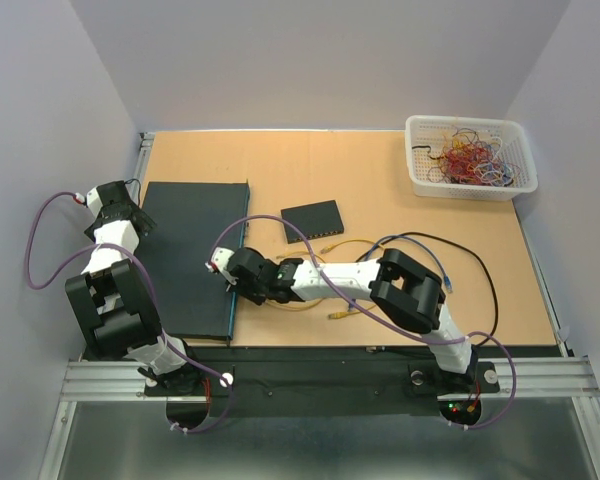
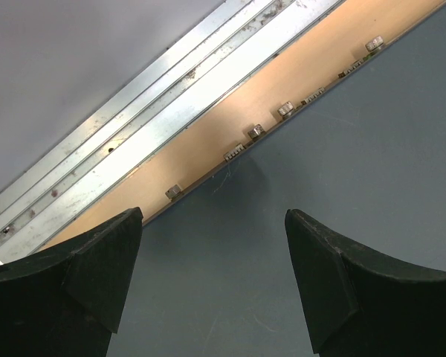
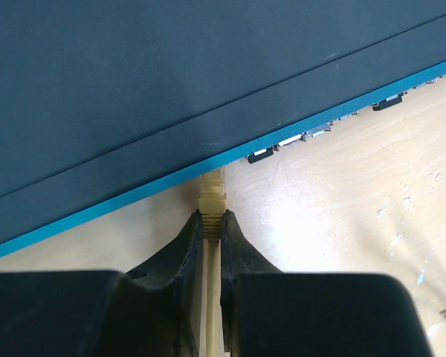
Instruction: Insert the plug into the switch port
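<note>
A large dark switch lies flat on the left of the table, its blue-edged port side facing right. My right gripper is shut on the cream plug by its ribbed boot. The plug's tip reaches the switch's blue edge; I cannot tell how deep it sits. In the top view the right gripper is at the switch's right edge. My left gripper is open and empty over the switch's dark top, near its far-left edge.
A small black switch lies mid-table. The yellow cable loops beside it, another plug near the front edge. A black cable runs right. A white basket of coloured wires stands at back right. Empty ports show along the switch.
</note>
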Robot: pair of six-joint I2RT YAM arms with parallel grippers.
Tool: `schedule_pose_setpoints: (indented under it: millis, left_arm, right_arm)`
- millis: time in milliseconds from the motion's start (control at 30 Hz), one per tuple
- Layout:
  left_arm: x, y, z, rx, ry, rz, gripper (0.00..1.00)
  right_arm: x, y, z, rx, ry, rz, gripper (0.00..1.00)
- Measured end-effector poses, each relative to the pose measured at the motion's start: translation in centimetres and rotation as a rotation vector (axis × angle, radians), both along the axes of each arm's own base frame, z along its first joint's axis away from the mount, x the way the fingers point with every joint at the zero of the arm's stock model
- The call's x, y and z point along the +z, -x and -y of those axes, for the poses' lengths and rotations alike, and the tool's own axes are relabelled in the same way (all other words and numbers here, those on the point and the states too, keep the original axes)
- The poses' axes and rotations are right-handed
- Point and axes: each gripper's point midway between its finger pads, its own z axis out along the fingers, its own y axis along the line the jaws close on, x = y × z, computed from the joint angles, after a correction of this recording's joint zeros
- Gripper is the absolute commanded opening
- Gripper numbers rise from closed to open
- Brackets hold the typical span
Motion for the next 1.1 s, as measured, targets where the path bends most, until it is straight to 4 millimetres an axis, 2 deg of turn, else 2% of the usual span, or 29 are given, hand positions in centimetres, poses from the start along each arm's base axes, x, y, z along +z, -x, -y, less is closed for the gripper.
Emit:
schedule_pose_setpoints:
  millis: [633,1100]
  left_arm:
    - [0.0,-0.1,0.1,-0.006,0.006,0.004,0.89]
    - [0.0,-0.4,0.5,-0.022,0.022,0.016,0.89]
  right_arm:
    - [0.3,0.4,-0.1,0.049,0.034,0.049,0.01]
    - [1.3,0.9,-0.4,0.127,0.014,0.035,0.00]
